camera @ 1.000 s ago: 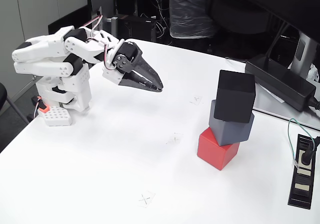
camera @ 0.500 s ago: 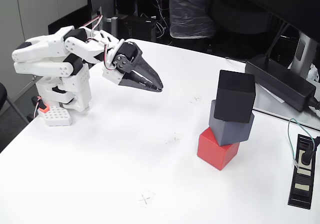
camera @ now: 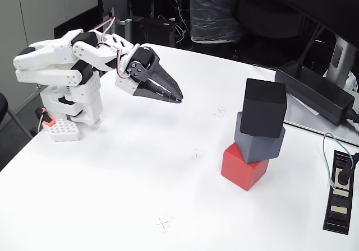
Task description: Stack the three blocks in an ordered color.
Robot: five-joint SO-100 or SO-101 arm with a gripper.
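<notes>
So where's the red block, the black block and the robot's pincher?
red block [camera: 242, 167], fixed view, its front face.
black block [camera: 263, 106], fixed view, its front face.
gripper [camera: 178, 99], fixed view, at its closed fingertips.

All three cubes are in one stack on the white table, right of centre in the fixed view. Red cube [camera: 243, 166] at the bottom, resting on the table. Blue-grey cube [camera: 259, 142] sits on it, shifted a bit right and twisted relative to the red. Black cube [camera: 264, 107] on top, upright, rotated slightly against the grey. All matte, plain, similar size. Stack stands free.
</notes>
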